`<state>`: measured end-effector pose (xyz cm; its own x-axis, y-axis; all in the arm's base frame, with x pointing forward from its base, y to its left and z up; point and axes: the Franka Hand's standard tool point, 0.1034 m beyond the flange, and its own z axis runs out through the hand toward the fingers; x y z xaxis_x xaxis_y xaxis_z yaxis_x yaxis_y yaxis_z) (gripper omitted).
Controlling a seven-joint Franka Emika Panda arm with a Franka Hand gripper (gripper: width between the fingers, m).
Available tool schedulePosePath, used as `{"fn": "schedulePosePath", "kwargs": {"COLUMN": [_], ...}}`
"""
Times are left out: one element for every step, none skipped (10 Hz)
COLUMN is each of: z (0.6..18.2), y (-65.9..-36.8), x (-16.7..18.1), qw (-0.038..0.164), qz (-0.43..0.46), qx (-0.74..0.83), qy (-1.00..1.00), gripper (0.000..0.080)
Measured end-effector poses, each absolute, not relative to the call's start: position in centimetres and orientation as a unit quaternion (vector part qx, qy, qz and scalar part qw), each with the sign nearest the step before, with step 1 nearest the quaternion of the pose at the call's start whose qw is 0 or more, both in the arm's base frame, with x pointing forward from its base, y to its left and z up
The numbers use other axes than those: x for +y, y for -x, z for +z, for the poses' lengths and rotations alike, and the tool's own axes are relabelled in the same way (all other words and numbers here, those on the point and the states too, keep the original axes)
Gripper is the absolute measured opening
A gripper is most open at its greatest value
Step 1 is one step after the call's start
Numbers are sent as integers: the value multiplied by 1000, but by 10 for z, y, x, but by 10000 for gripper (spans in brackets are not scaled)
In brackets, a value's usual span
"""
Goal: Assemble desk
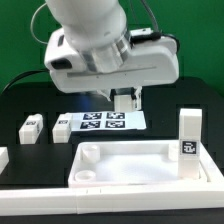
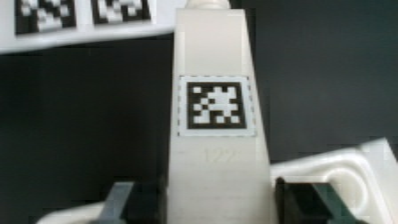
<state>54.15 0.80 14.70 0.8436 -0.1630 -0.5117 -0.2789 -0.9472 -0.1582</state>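
Leg-fitting step, we judge. Tool clamped on leg, near marker board. Tabletop on counter, second leg upright at its corner. Next: we must line leg over a free socket.

The white plastic tray-like rectangular tabletop lies flat with its raised rim up; round corner sockets show at its end on the exterior view's left. One white square leg with a small black-and-white tag stands upright at the tabletop's corner on the exterior view's right. Two more white tagged legs lie on their sides beyond the tabletop's corner on the exterior view's left, apart from it. A fourth tagged leg is clamped in the gripper, raised beyond the tabletop's far rim.
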Motion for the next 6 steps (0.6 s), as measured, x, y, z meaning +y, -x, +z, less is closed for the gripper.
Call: {"fn": "schedulePosePath", "kwargs": {"z": [168, 181, 186, 183, 183, 183], "y": [-556, -569, -576, -581, -580, -583], "x": [-3, -14, -20, -19, -17, -19], "qw": [118, 121, 120, 112, 107, 102], "qz": [225, 190, 163, 117, 85, 57], "qx": [119, 128, 134, 138, 140, 142], "qy": [960, 966, 970, 977, 981, 983], "gripper": [287, 287, 287, 287, 287, 287]}}
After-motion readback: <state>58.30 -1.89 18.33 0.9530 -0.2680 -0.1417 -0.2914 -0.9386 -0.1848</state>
